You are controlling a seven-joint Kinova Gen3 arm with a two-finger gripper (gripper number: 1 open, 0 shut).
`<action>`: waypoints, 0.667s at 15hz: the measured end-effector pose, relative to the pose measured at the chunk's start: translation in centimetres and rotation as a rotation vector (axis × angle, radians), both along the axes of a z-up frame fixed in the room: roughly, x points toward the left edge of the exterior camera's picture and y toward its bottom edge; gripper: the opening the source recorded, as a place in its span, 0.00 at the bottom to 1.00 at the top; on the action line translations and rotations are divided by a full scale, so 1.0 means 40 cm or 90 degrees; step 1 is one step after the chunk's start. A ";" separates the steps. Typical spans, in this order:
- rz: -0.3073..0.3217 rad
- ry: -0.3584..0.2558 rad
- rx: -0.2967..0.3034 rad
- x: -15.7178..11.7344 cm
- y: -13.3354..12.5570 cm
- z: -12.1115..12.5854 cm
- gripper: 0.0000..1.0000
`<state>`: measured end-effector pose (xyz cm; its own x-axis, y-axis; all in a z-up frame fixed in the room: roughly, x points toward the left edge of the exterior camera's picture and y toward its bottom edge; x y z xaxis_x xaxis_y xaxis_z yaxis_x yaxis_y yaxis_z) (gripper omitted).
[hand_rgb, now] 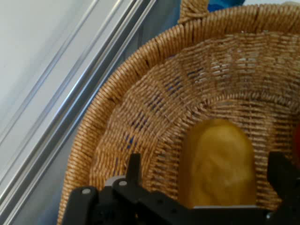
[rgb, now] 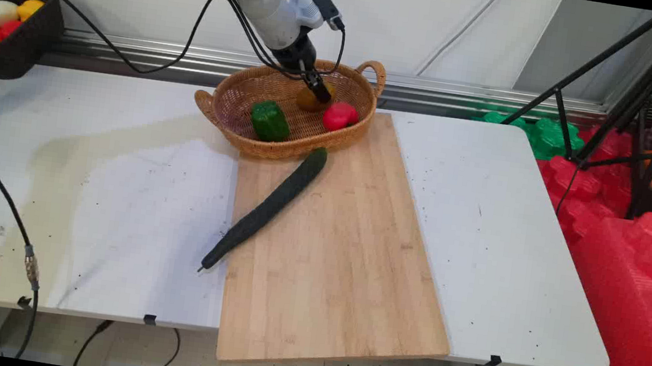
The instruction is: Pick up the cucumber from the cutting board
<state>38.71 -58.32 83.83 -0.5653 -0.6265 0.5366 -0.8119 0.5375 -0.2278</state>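
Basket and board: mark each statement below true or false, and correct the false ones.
1. The gripper is over the basket. True.
2. The cucumber lies in the basket. False: it lies across the board's edge, outside the basket.
3. A green pepper sits in the basket. True.
4. The gripper is shut on the red fruit. False: its fingers stand open either side of the yellow fruit.

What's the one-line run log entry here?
gripper: open | astride yellow fruit | in wicker basket | beside: red fruit, green pepper
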 end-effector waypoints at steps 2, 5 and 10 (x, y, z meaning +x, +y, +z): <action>0.005 0.006 -0.011 -0.004 0.004 0.013 1.00; 0.009 0.015 -0.030 -0.010 0.021 0.042 1.00; 0.007 0.035 -0.069 -0.016 0.089 0.121 1.00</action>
